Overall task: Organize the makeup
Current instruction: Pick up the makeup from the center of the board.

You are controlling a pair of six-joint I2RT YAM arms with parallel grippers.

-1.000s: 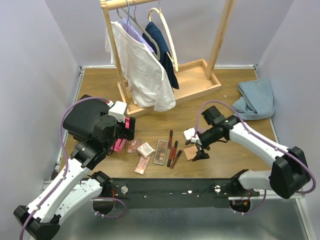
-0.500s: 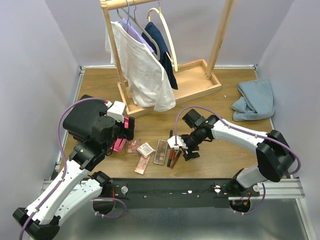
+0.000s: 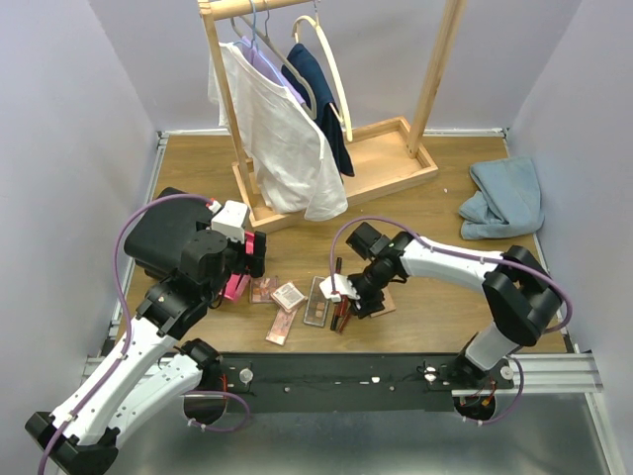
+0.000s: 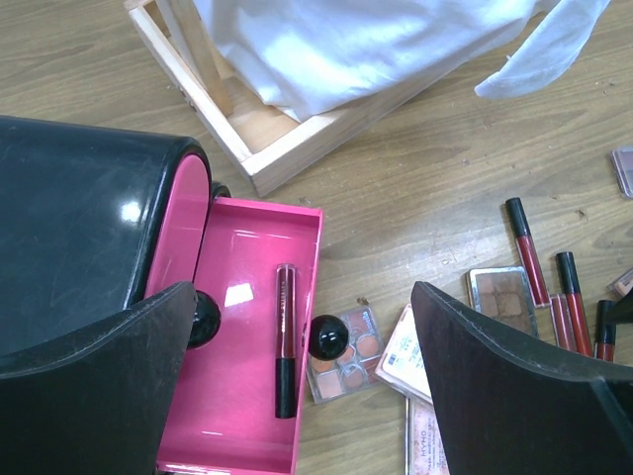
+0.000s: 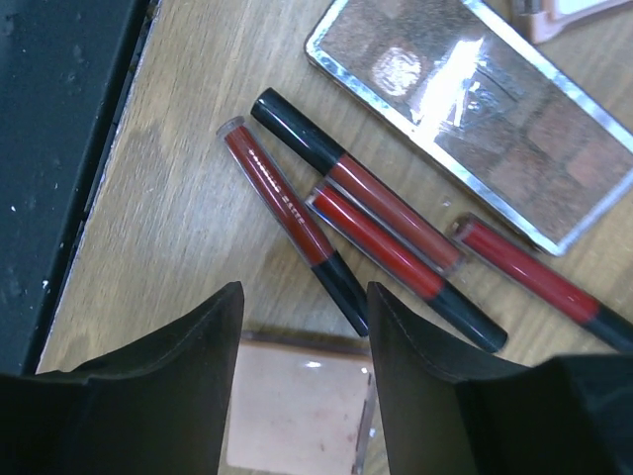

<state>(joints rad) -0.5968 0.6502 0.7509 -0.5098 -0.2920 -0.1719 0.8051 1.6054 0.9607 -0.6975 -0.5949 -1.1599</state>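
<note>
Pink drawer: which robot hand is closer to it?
Left. The left gripper hovers right above the pink drawer; the right gripper is off to its side, over the red tubes.

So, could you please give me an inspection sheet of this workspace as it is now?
Surface: wooden table, no spill seen.
Job's things: red tubes, palette and peach compact lie loose; one tube lies in the pink drawer.
Clutter: clothes rack, blue cloth.
Grippers: left gripper open above the drawer; right gripper open, fingers straddling a tube's dark end.
Cables: purple cable loops over each arm.
Surroundings: lilac walls.
</note>
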